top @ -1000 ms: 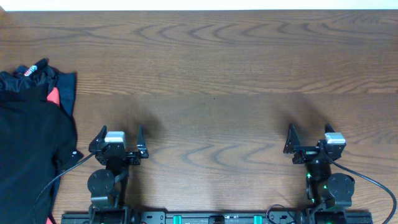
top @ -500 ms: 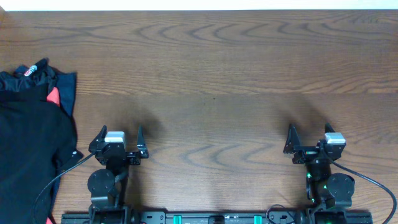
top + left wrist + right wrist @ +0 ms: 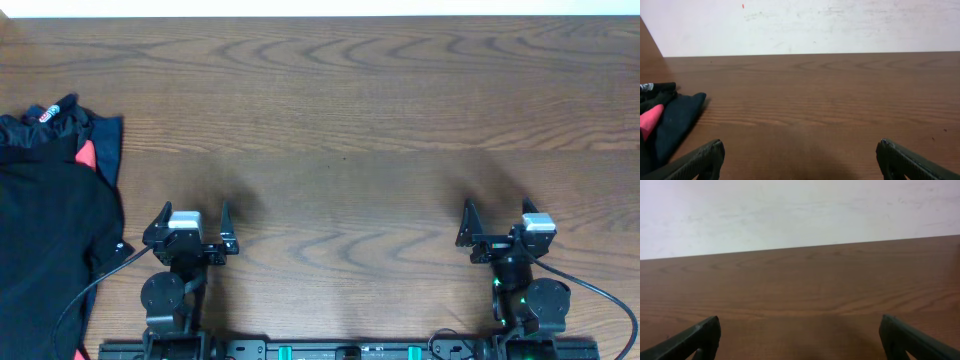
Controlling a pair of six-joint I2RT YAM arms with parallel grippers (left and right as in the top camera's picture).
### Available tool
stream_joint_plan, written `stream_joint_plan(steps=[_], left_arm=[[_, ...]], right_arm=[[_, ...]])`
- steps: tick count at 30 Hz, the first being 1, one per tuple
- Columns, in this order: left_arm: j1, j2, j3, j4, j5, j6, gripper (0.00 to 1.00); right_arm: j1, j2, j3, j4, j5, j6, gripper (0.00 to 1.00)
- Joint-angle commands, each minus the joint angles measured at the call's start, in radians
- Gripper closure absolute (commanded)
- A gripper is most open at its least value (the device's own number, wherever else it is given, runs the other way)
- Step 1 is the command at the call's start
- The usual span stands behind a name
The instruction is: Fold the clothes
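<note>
Clothes [image 3: 50,230]: one heap, lying just off the outer side of my left tool [image 3: 192,213] and well apart from my right tool [image 3: 498,213]. I count three colours in it: one big black garment [image 3: 45,260] on top, one navy piece [image 3: 108,145] and one red patch [image 3: 87,153] peeking out between them. Two tools, both released, jaws spread wide, well above the worktop [image 3: 340,120]. On the left wrist camera, the heap's edge sits ahead and to the left.

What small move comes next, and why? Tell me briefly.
Probably swing the left gripper left toward the clothes and take the black garment on top. It and the right gripper stand open and empty; the pile lies heaped at the table's left edge, nearest that arm.
</note>
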Motion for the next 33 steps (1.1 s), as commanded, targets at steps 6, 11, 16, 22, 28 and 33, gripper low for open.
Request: stream_joint_plan(steps=[6,11,16,22,28,33], left_arm=[[-0.002,0.002,-0.014,-0.039,0.01,-0.005,0.02],[-0.002,0.002,-0.014,-0.039,0.01,-0.005,0.02],[-0.002,0.002,-0.014,-0.039,0.01,-0.005,0.02],[-0.002,0.002,-0.014,-0.039,0.01,-0.005,0.02],[-0.002,0.002,-0.014,-0.039,0.01,-0.005,0.02],[-0.002,0.002,-0.014,-0.039,0.01,-0.005,0.02]], right_arm=[[0.01,0.001,-0.002,-0.004,0.011,-0.01,0.01],[0.01,0.001,-0.002,-0.004,0.013,-0.011,0.01],[0.01,0.001,-0.002,-0.005,0.048,-0.013,0.01],[0.01,0.001,-0.002,-0.006,0.044,-0.013,0.01],[0.01,0.001,-0.002,-0.005,0.025,-0.014,0.01],[0.01,0.001,0.0,-0.008,0.014,-0.014,0.01]])
